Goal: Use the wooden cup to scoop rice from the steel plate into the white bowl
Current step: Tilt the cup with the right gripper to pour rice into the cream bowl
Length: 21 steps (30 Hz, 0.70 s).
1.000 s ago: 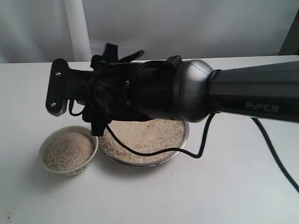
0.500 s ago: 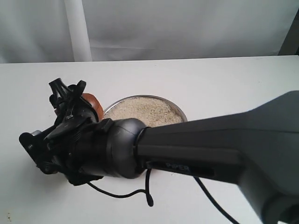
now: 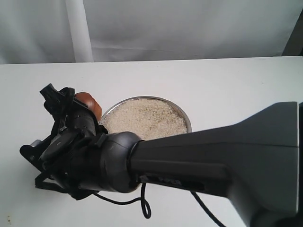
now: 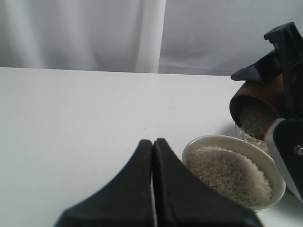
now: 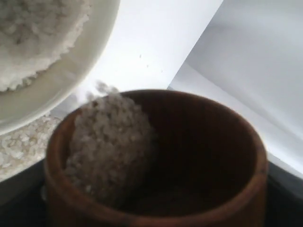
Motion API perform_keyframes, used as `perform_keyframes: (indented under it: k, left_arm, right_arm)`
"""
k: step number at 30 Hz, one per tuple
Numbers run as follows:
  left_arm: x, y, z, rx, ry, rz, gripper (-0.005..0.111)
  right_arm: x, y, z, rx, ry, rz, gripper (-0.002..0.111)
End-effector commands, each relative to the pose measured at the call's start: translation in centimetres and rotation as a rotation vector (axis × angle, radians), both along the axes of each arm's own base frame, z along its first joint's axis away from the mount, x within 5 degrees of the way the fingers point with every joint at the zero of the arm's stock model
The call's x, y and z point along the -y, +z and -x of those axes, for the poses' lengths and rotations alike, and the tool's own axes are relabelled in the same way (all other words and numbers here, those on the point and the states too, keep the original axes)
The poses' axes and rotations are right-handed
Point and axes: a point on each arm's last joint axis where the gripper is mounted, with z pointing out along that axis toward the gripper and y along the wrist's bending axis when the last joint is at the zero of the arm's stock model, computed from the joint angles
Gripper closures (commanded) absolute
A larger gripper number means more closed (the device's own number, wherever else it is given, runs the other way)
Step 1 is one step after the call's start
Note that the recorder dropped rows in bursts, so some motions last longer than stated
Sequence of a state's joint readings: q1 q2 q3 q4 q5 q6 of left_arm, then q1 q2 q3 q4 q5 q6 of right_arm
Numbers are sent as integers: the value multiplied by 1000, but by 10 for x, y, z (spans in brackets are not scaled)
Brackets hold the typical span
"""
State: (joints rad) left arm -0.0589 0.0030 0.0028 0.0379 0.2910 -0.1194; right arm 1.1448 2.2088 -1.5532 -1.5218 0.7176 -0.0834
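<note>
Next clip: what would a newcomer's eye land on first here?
The bulky dark right arm fills the exterior view's foreground. At its far end the wooden cup is held tilted, rice piled at its lip, close to the heaped white bowl. The steel plate sits behind the arm, grain-covered.

The right arm [image 3: 213, 161] is big and dark. It comes in from the near right corner of the counter [image 3: 227, 90] and stretches across to the left side. Its wrist [image 3: 83, 158] is bent, so the right gripper [image 3: 71, 100] points toward the far edge. Its fingers [image 3: 53, 93] squeeze the wooden cup [image 3: 89, 105] and hold it tipped in the air. The left gripper [image 4: 152, 143] sits well above the counter. Its two fingers are pressed tight together with nothing between them.
</note>
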Motion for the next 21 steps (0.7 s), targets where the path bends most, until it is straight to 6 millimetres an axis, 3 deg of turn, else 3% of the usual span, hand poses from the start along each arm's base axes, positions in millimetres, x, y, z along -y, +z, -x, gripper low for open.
perform_keyframes:
  k: [1, 21]
  left_arm:
    - [0, 2, 0, 11, -4, 8, 107]
    - [0, 2, 0, 11, -4, 10, 107]
  right_arm:
    - [-4, 6, 3, 51, 41, 37, 108]
    - [-10, 12, 6, 165, 144, 156, 108]
